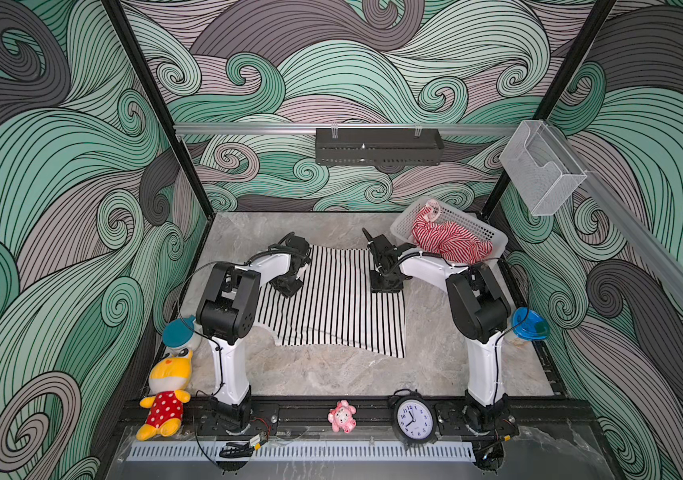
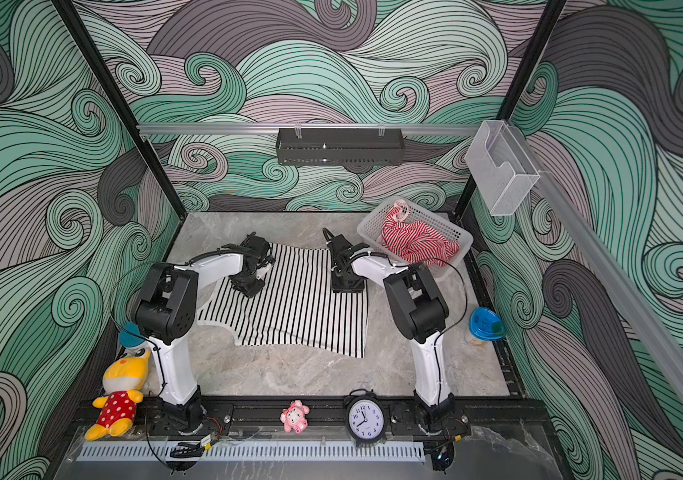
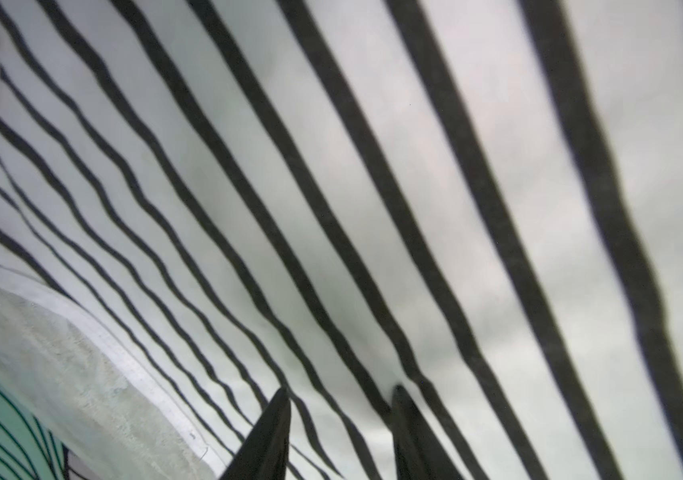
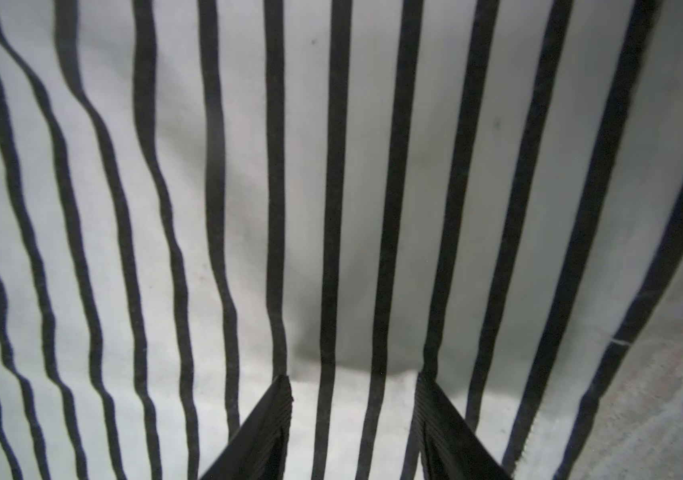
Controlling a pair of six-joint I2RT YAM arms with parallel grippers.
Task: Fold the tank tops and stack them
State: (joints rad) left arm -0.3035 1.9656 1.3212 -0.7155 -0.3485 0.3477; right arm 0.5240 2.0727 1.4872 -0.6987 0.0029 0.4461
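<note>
Filling the floor of the enclosure, a grey marbled surface (image 1: 331,374) carries everything else. Across its middle lies the black-and-white striped knit tank top (image 1: 331,307), spread nearly flat in both top views, with its stripes running from near to far. A curved cut-out shows in its near edge, and its right edge is straight.

Two white-and-black robot arms rise from the near rail, the left arm (image 1: 229,299) and the right arm (image 1: 479,307), and both reach inward over the far part of that top.

A white perforated plastic basket (image 1: 404,224) sits at the far right corner of the surface. It holds the red-and-white striped tank top (image 1: 447,241), which is crumpled in a heap with a pale trimmed loop poking up at the far side.

The left end effector (image 3: 341,392) points down onto the left part of the black-and-white top, near its white-bound edge. Its fingers (image 3: 277,419) are spread, with the tips on the cloth and flat striped fabric showing between them. The right end effector (image 4: 354,376) stands on the right part of the same top. Its ribbed fingers (image 4: 273,411) are likewise spread, their tips touch the fabric, and there is a shallow shadowed dip in the cloth just ahead of them. Neither one pinches a fold.

A yellow plush toy in a red polka-dot outfit (image 1: 165,399) lies at the near left corner. A round black alarm clock (image 1: 413,422) stands on the near rail, and a small pink toy (image 1: 342,415) sits just left of it.
</note>
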